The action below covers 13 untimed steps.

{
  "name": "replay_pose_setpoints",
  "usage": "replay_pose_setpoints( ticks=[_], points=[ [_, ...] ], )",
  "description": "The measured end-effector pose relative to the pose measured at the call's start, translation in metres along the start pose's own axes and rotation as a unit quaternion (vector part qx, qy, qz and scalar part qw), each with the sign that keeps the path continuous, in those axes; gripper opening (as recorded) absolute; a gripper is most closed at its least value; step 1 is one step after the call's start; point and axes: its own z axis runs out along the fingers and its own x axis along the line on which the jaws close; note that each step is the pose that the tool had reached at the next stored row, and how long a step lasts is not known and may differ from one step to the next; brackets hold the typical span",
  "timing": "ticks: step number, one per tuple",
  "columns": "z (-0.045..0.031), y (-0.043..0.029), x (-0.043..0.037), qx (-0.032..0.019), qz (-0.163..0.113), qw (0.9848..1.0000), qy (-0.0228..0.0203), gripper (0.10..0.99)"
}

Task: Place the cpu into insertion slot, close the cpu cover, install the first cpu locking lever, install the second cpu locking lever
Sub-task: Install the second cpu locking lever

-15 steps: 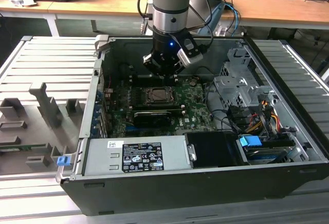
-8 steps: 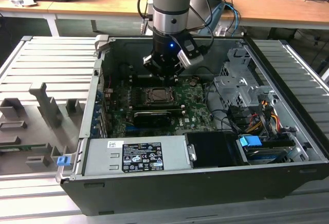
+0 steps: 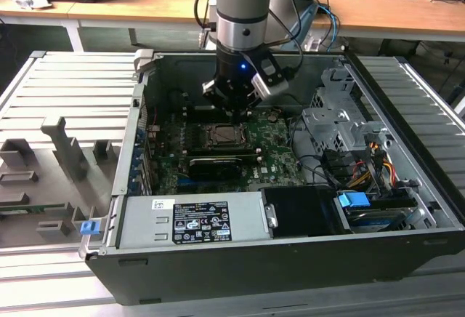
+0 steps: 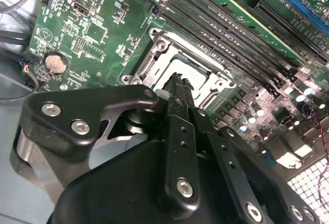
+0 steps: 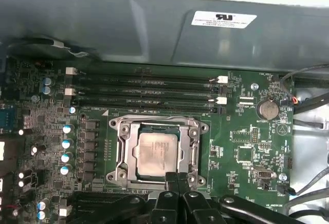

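The cpu (image 5: 157, 153), a silvery-tan square chip, lies flat in the insertion slot (image 3: 221, 137) on the green motherboard. The cpu cover (image 5: 122, 152), a metal frame with a large window, lies down around the chip. My gripper (image 5: 177, 179) is shut with nothing between its fingers. Its tips hover just above the edge of the socket. In the second wrist view the gripper (image 4: 177, 81) has its fingertips pressed together right over the chip (image 4: 191, 68). In the exterior view the gripper (image 3: 234, 107) hangs just behind the socket. I cannot make out how the locking levers stand.
Black memory slots (image 5: 144, 91) run beside the socket, with a coin battery (image 5: 268, 109) nearby. A memory module and the grey power supply box (image 3: 192, 219) sit in front of the socket. The drive cage (image 3: 334, 124) and cables (image 3: 370, 163) crowd the exterior view's right.
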Motion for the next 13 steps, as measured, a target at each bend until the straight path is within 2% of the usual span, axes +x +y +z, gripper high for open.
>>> replay_pose_setpoints(
  ticks=[6, 9, 13],
  points=[
    [-0.0001, -0.0033, 0.0002, 0.0000, 0.000, 1.0000, 0.0000, 0.106],
    [-0.0002, -0.0076, 0.0004, 0.0000, 0.000, 1.0000, 0.0000, 0.106],
    [-0.0038, -0.0110, 0.0004, 0.0020, 0.000, 1.0000, 0.0006, 0.106]
  ],
)
